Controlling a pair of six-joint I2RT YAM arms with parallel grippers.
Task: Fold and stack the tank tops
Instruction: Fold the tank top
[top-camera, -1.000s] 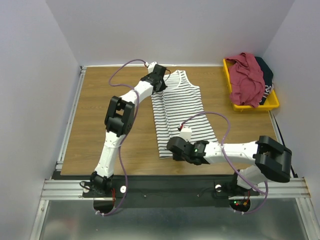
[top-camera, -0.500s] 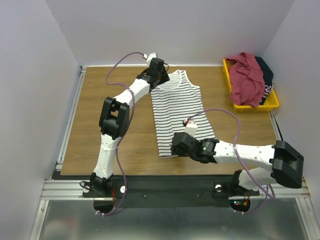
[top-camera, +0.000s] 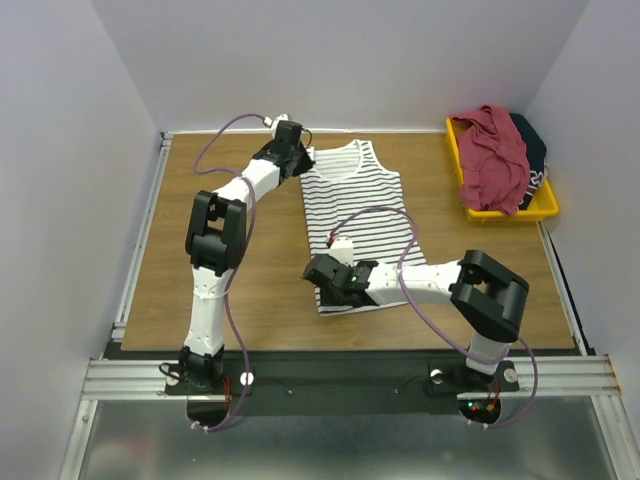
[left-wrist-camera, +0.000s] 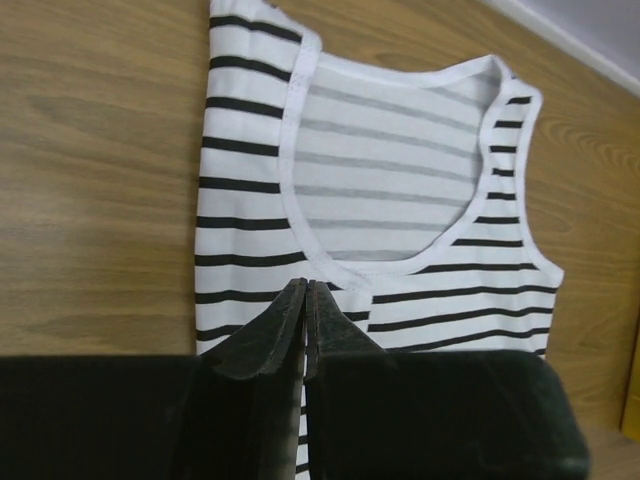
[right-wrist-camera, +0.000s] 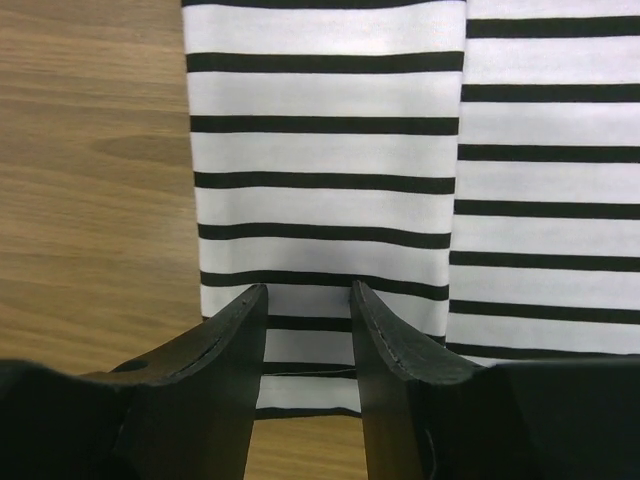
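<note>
I'm working in a robotics lab cell: pale blank walls (top-camera: 350, 60) box in a wood-grain tabletop (top-camera: 190, 190), an aluminium extrusion rail (top-camera: 340, 375) at 6 o'clock carries the left arm (top-camera: 205, 295) and right arm (top-camera: 430, 285), and a yellow plastic bin (top-camera: 505, 214) sits at 2 o'clock

My fingers (right-wrist-camera: 230, 360) are black. The tank top (top-camera: 360, 200) is white with thin black stripes. Far right, the yellow bin (top-camera: 500, 214) holds a red top (top-camera: 495, 160) and a dark top (top-camera: 532, 150).
</note>
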